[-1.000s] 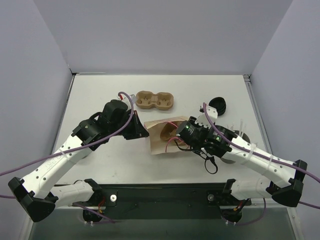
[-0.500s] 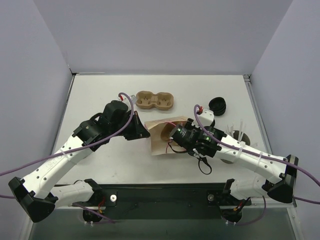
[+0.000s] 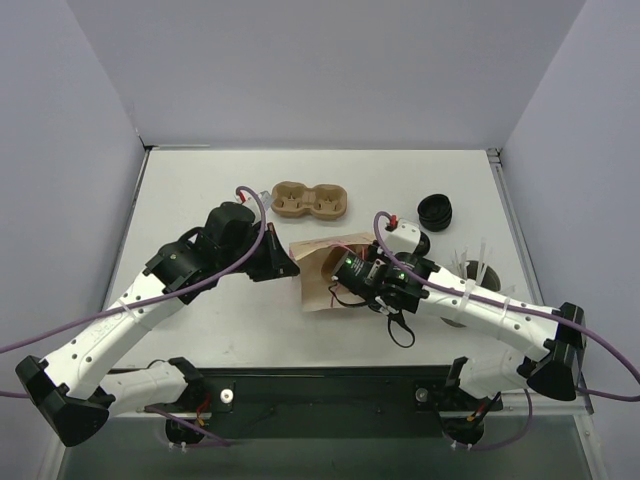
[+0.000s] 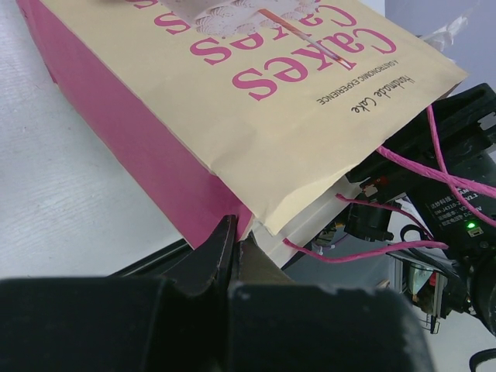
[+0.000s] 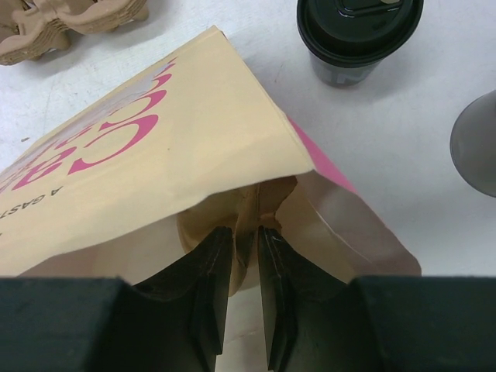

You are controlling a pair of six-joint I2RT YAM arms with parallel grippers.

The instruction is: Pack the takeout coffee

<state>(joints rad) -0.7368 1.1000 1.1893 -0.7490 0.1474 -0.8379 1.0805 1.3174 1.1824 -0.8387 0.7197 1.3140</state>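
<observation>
Right gripper deeper in bag (image 3: pixel 318 290)

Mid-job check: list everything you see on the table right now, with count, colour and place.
paper bag: one, tan with pink lettering and pink sides, table centre, lying down, mouth toward the right arm
pulp trays: two, brown, one behind the bag, one inside it
coffee cup: one, black with black lid, right of the bag
grey cylinder: one, right edge of the right wrist view
left gripper: shut on the bag's corner
right gripper: fingers inside the bag's mouth, at the pulp tray there
</observation>
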